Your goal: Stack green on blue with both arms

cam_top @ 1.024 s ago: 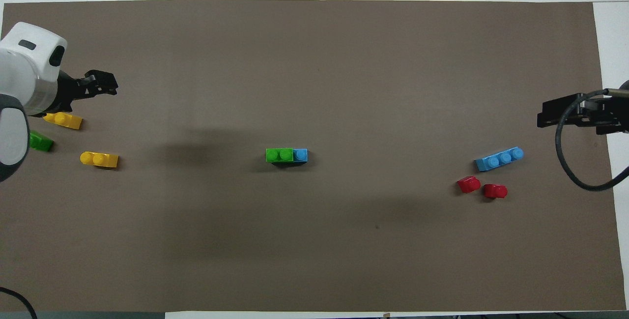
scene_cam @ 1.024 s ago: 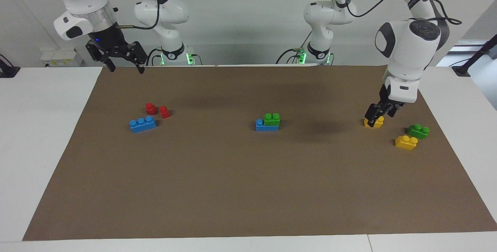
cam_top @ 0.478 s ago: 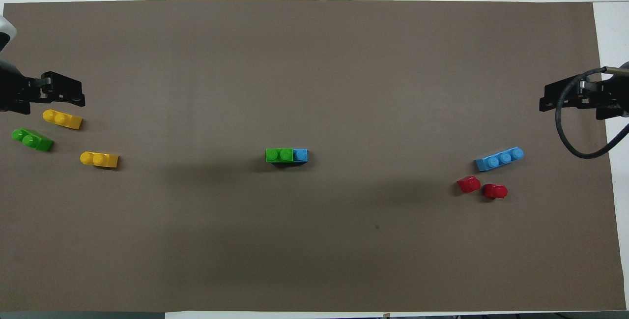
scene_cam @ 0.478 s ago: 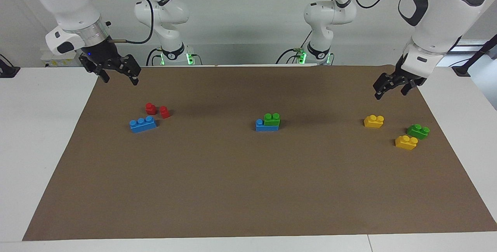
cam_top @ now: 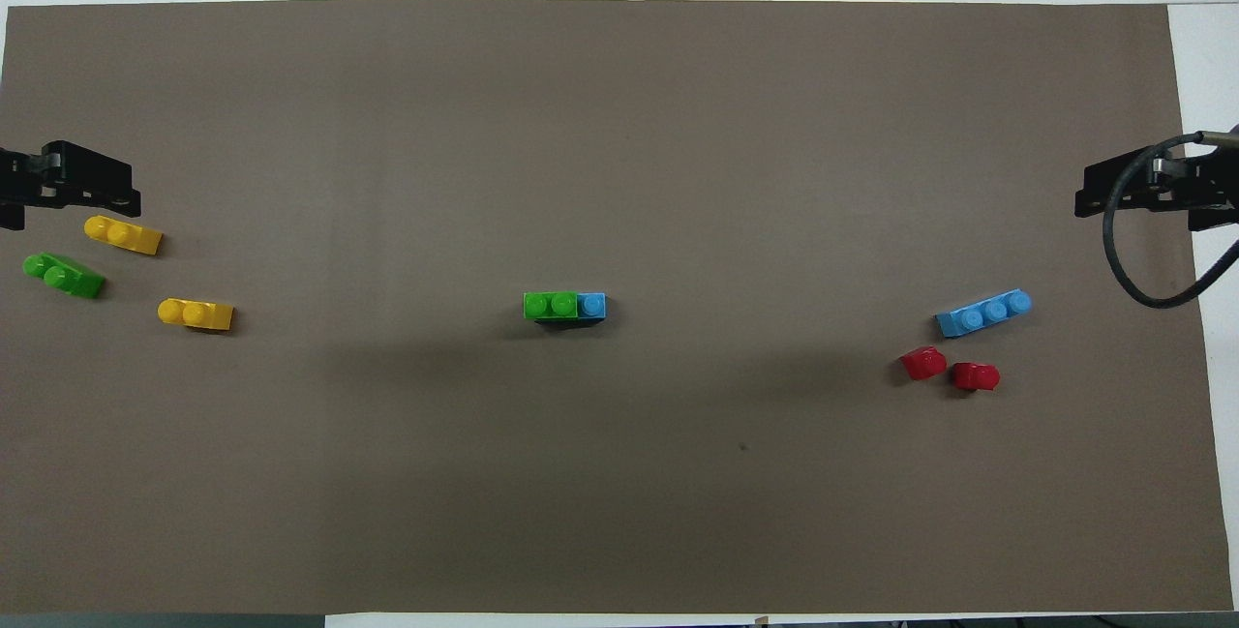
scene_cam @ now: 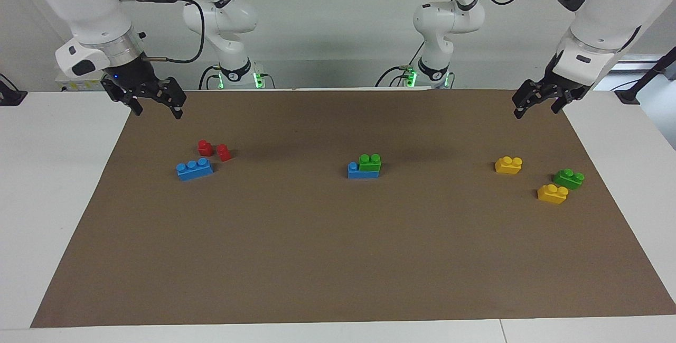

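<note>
The bright green two-stud brick (scene_cam: 369,162) sits on one end of the blue three-stud brick (scene_cam: 355,170) at the middle of the brown mat; one blue stud stays bare. Both also show in the overhead view, green (cam_top: 550,305) on blue (cam_top: 591,305). My left gripper (scene_cam: 537,106) hangs open and empty high over the mat's edge at the left arm's end, well apart from the stack. My right gripper (scene_cam: 157,112) hangs open and empty high over the mat's edge at the right arm's end. Only the grippers' tips show in the overhead view, left (cam_top: 114,191) and right (cam_top: 1092,194).
A second blue three-stud brick (scene_cam: 194,168) and two red pieces (scene_cam: 205,147) (scene_cam: 224,152) lie toward the right arm's end. Two yellow bricks (scene_cam: 508,165) (scene_cam: 552,193) and a darker green brick (scene_cam: 569,178) lie toward the left arm's end. The brown mat (scene_cam: 338,258) covers the table.
My left gripper has risen higher and drawn back toward the mat's edge. My right gripper has drifted a little toward its own end. The bricks have not moved.
</note>
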### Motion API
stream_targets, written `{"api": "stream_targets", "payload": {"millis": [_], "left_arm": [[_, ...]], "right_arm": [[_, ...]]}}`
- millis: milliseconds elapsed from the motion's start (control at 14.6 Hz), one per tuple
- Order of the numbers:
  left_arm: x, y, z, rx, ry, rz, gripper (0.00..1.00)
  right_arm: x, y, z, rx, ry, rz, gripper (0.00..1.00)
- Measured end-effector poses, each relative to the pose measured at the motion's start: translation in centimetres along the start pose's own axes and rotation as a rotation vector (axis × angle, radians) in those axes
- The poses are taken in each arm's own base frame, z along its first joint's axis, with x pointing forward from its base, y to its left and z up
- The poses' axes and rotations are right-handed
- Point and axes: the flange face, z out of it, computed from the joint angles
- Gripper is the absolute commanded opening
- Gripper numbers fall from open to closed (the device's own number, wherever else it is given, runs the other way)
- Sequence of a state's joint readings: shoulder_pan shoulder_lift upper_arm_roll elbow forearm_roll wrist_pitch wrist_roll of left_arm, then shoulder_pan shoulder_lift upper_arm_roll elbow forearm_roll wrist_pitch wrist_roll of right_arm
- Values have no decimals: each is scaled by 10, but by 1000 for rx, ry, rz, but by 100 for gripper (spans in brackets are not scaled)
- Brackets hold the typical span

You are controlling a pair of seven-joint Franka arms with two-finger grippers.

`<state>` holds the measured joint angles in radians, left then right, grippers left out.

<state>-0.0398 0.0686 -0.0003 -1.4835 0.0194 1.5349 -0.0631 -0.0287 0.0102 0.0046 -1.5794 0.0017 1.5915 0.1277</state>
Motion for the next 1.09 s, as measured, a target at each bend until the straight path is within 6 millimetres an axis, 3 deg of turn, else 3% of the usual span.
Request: {"api": "stream_targets", "payload": {"millis": [341,1093], "left_arm": [[2,1,3,-1,-4,84,100],[3,1,1,-1,5,91,100]], "right_arm": [[0,-1,1,-1,-1,-2,100],[-1,0,3,-2,-11,-89,100]]}}
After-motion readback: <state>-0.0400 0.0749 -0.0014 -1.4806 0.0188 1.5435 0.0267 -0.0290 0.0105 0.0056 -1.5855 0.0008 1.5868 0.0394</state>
